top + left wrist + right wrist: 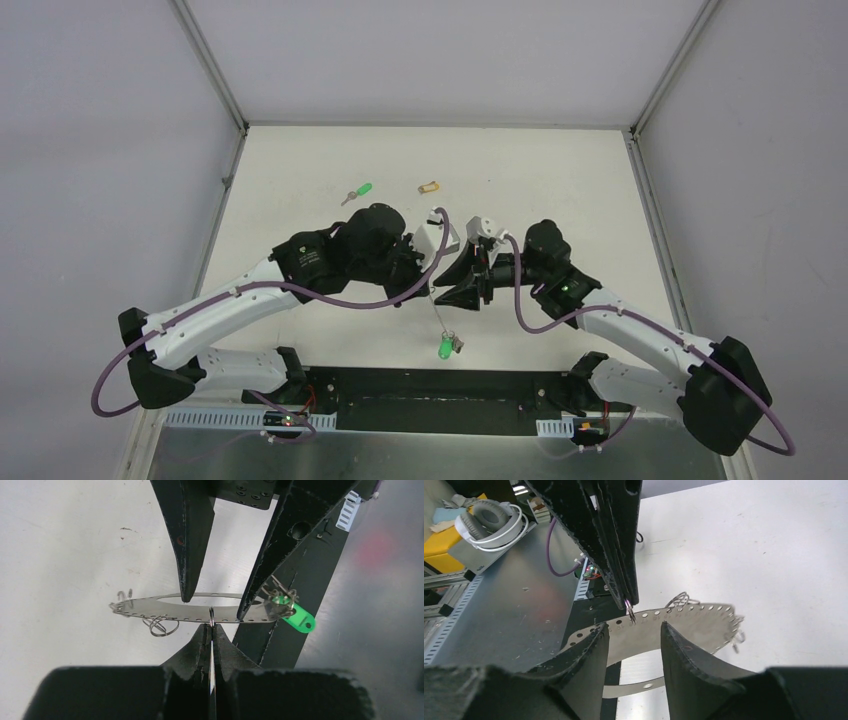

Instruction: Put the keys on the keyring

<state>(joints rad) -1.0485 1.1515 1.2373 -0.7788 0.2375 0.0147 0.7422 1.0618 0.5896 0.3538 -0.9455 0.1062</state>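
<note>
Over the desk (560, 180) my left hand (212, 629) pinches shut a split ring (212, 616) on the keyring (150, 609), right hand (633, 627) half-open astride it; a twist could wrench it free, keys (360, 189) lying beyond.

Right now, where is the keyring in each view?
Top external: keyring, a thin line at centre, green tag below.
Left wrist: keyring at centre, a flat holed band.
Right wrist: keyring at centre, a curved holed band.
Shared landmark: the left claw, shut on its rim.
</note>
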